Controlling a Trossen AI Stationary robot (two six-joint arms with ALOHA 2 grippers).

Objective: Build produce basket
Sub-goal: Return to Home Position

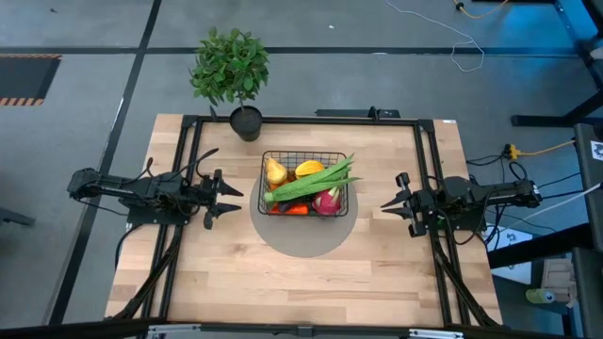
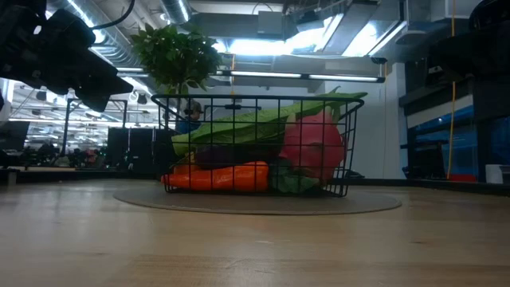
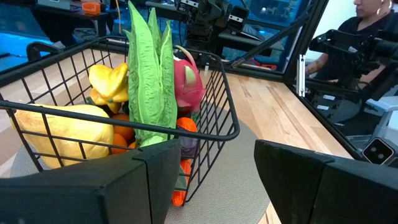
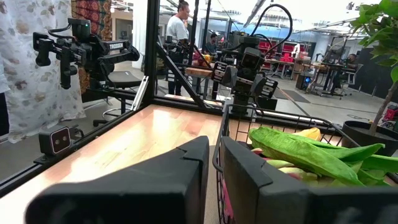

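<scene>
The black wire basket [image 1: 303,154] stands on a round grey mat [image 1: 303,241] at the table's middle. It holds long green stalks [image 1: 311,184], a pink dragon fruit [image 1: 327,201], a yellow pear [image 1: 275,171], an orange [image 1: 308,169] and a carrot [image 2: 219,177]. My left gripper [image 1: 236,200] hovers just left of the basket, open and empty; its wrist view shows its fingers [image 3: 217,180] wide apart before the basket's wall [image 3: 227,106]. My right gripper [image 1: 385,205] is to the right of the mat, pointing at the basket, its fingers [image 4: 216,162] close together and empty.
A leafy potted plant [image 1: 231,66] in a black pot [image 1: 247,122] stands at the table's far edge, behind the basket. Bare wood lies near the front edge and on both sides of the mat. A person [image 3: 373,25] sits beyond the table.
</scene>
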